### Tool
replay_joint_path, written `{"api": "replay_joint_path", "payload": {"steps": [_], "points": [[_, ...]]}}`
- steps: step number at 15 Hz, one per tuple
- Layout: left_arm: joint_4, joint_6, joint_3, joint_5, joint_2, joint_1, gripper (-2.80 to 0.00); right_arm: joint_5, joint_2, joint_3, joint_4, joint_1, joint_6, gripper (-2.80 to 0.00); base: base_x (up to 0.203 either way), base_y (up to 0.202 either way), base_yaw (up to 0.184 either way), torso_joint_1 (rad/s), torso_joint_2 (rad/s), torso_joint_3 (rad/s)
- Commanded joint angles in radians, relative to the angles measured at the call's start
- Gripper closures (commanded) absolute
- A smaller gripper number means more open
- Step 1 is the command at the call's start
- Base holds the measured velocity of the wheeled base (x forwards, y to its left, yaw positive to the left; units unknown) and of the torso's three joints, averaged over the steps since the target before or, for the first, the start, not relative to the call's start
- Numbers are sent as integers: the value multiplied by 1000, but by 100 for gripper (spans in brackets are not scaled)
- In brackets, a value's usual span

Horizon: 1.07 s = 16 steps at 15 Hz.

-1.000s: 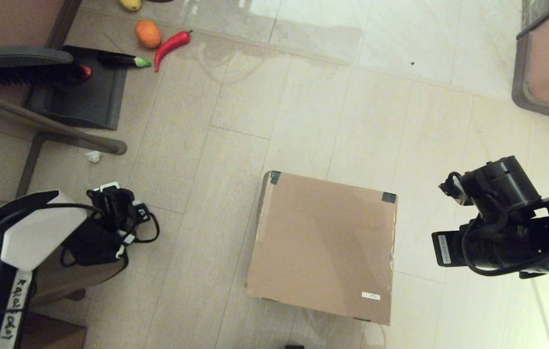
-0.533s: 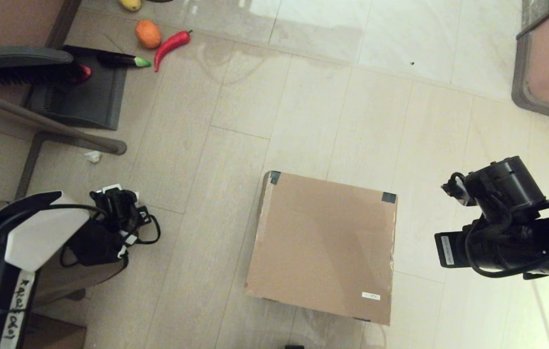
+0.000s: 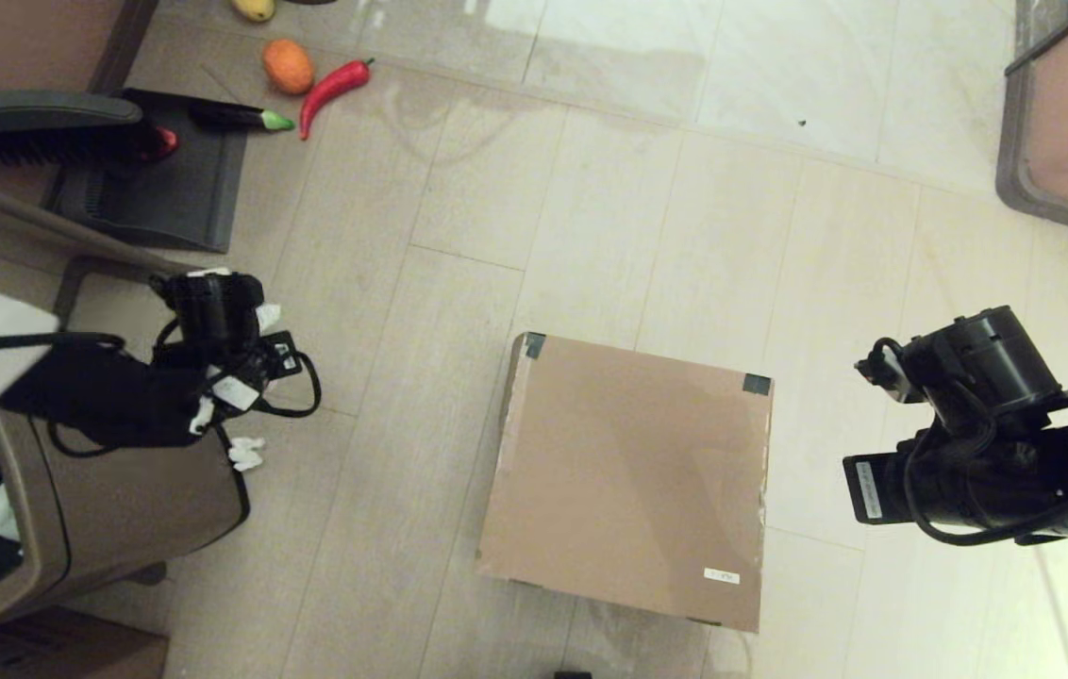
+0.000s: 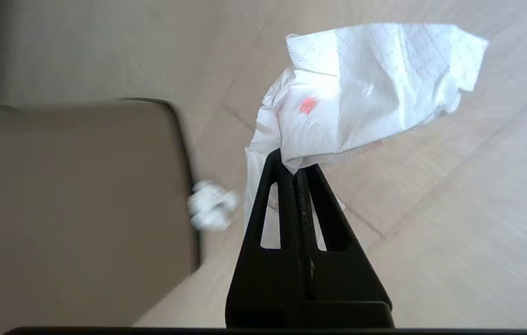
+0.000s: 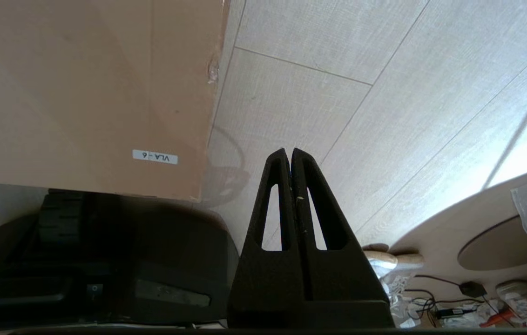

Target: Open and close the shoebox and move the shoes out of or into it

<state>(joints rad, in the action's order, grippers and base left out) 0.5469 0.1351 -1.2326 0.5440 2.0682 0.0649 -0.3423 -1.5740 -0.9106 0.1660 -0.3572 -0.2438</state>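
Observation:
The brown cardboard shoebox [image 3: 628, 481] lies on the floor with its lid shut, dark tape on its two far corners and a white sticker [image 3: 721, 576] near its front right corner. The shoes are out of view. My left arm [image 3: 166, 387] hangs over the floor well left of the box. Its gripper [image 4: 293, 163] is shut on a crumpled white tissue [image 4: 366, 88] with a small orange mark. To the right of the box is my right arm [image 3: 977, 443], its gripper [image 5: 290, 151] shut and empty above the floor near the box's stickered corner [image 5: 155, 157].
A brown waste bin [image 3: 119, 509] stands open at the lower left, a small white paper wad [image 3: 246, 453] on the floor beside it. Dustpan and brush [image 3: 147, 170], an aubergine [image 3: 237, 117], a red chili [image 3: 336, 85] and an orange [image 3: 289, 66] lie far left. A table edge [image 3: 1062, 123] shows far right.
My left arm has swung up and away from me, uncovering the waste bin beneath it. The right arm and the shoebox have hardly moved.

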Motion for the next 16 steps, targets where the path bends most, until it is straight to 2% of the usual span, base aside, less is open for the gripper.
{"api": "replay_joint_path", "payload": {"steps": [1,3,5,9,12,16], "points": [[-141,5,49,62,-273,47,0,2,-1,1,1,0,-2,0,0,0,0,0,0,0],[-257,8,85,115,-428,61,0,1,-2,1,1,0,0,0,0,0,0,0,0,0],[-363,10,130,153,-566,44,0,2,-1,6,1,0,0,0,0,0,0,0,0,0],[-427,12,253,172,-658,-136,0,2,-1,3,1,-3,2,0,0,0,0,0,0,0],[-427,12,320,146,-670,-274,0,2,2,4,1,-2,3,0,0,0,0,0,0,0],[-423,12,385,16,-687,-497,0,2,-1,4,1,-2,3,0,0,0,0,0,0,0]]}}
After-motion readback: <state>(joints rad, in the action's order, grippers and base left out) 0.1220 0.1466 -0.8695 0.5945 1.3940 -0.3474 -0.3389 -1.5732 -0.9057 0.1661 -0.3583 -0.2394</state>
